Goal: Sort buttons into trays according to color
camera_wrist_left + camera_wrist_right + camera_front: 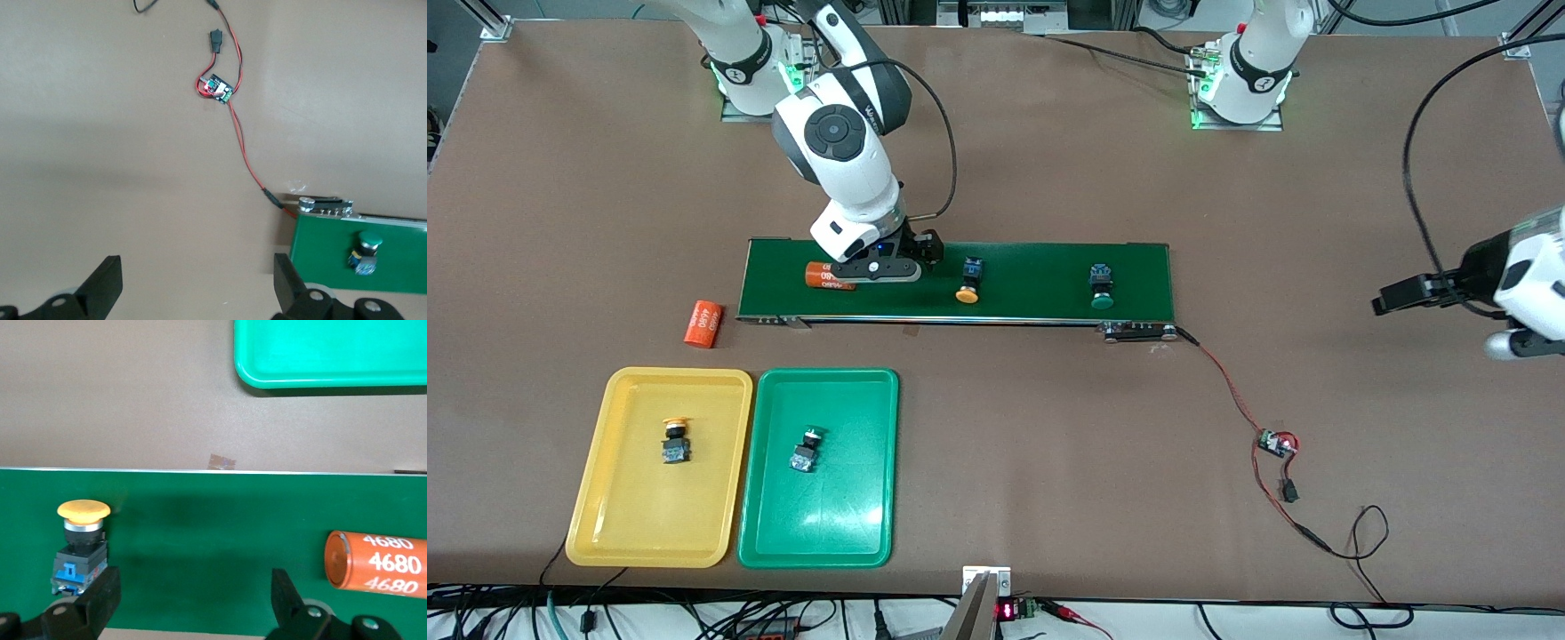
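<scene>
My brown table [1049, 160]: conveyor belt [1032, 307] mid-table; loose orange cylinder [703, 324] just off belt's end nearest my right arm; yellow tray [596, 498] and green tray [760, 524] side by side at front edge; wired circuit board [1276, 443] toward my left arm's end.

Legible markings: the orange cylinder [377, 561] lying on the dark-green conveyor belt [200, 540] bears white print, "4680" repeated in three rows along its side, clear in the right wrist view. A second orange cylinder [703, 324], lying on the counter [1049, 178] just off the belt's end toward the right arm, carries similar white print, too small to read with certainty. A small red digit display [1007, 611] at the counter's near edge is lit but unreadable.
</scene>
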Tool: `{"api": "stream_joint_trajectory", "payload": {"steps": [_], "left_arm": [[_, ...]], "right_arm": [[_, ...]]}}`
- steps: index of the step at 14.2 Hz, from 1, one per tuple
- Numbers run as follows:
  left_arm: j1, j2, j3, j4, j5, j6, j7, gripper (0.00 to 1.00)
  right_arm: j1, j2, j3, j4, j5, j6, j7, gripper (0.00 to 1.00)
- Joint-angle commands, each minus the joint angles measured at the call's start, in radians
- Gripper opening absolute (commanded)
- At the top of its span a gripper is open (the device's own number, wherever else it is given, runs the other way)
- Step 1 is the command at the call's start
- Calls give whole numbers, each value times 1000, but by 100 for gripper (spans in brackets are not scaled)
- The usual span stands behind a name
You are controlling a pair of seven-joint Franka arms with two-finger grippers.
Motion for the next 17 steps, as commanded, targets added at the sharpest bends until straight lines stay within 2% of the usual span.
{"api": "stream_joint_trajectory", "payload": {"steps": [1,6,17], "left_arm": [[-6,-16,-12,60,31,-65,31,100],[-8,-94,-23,40,75,-82,39,100],[-6,-92,-12,48,74,-108,31,100]], "right_arm": [[8,11,-3,21,-7,-5,22,100],[10,23,-2,43,-4,-5,24,100],[21,54,-2,86,6,-7,142,100]]}}
